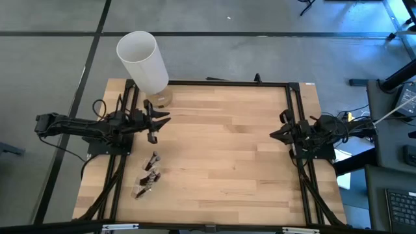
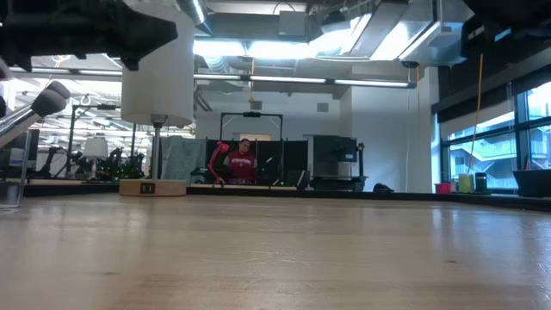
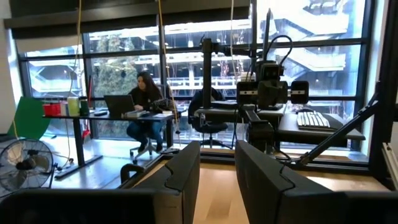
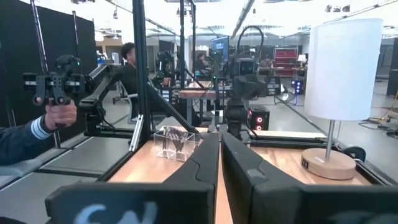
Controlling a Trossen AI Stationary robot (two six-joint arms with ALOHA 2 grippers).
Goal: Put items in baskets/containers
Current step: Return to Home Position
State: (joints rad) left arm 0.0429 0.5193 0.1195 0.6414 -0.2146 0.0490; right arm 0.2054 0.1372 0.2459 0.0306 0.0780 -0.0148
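— Our left gripper (image 1: 158, 125) is hovering over the left side of the table (image 1: 227, 162), toward its far end, and we are seeing its fingers standing a little apart with nothing between them.
— We are agreeing on that. We are finding the right gripper (image 1: 274, 134) over the right side, well apart from the other one and pointing inward. Its fingers are pressing together and are gripping nothing.
— Where are we placing the transparent cup (image 4: 163, 148)?
— We are placing it on the near-left part of the table, nearer than the left gripper and apart from it. In the right wrist view it is standing upright on the wood.
— And the brushes (image 1: 151, 168)?
— They are sitting inside the cup, dark sticks leaning against its clear walls and crossing each other. At the left edge of the low view we are catching dark grey brush heads (image 2: 50, 95) jutting up above the cup.
— What else are we noting?
— We are seeing a tall white cylinder (image 1: 143, 62) rising on a thin stem from a tan base (image 1: 159, 99) at the far-left corner, just beyond the left gripper. Off the table, a person's hand (image 4: 62, 113) in a blue sleeve is holding a dark device (image 4: 56, 84).
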